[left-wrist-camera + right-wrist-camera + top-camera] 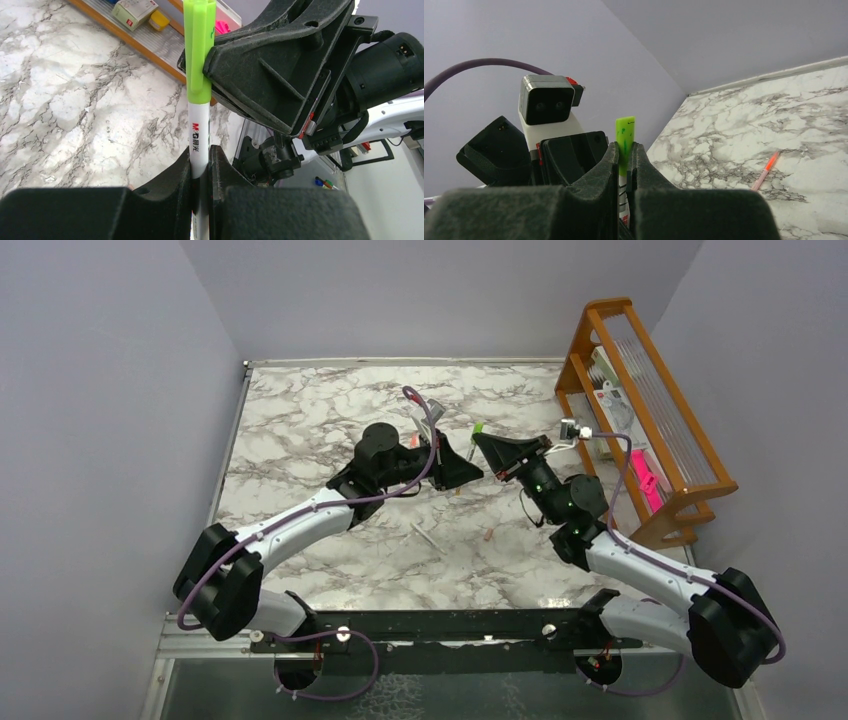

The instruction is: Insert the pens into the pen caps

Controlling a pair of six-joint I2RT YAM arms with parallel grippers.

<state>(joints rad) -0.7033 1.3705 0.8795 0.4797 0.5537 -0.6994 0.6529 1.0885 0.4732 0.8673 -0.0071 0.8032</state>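
Three lilac walls (440,290) enclose marble tabletop (300,430) with one orange pen (766,172).

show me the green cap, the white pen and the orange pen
green cap (199,47), left wrist view, middle of its body
white pen (199,145), left wrist view, printed part of the barrel
orange pen (766,171), right wrist view, middle of the barrel

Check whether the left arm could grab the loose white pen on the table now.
Probably not yet: the left gripper is shut on another pen in the green cap; the loose white pen itself lies unobstructed.
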